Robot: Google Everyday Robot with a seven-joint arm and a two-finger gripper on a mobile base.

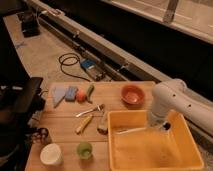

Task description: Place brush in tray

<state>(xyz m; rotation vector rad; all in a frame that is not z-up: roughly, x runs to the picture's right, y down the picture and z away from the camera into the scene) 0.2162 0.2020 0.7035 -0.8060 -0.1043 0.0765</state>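
Nearest me, a white cup [50, 154] and a small green cup [84, 149] stand on the wooden table [60, 129]. To their right sits the large deep yellow-orange plastic tray [150, 146]. In its far part the slim white-handled brush [131, 130] lies level, let go by the open gripper [159, 126] hanging from the white arm [172, 102]. Farther back sits a small round orange bowl [132, 94].
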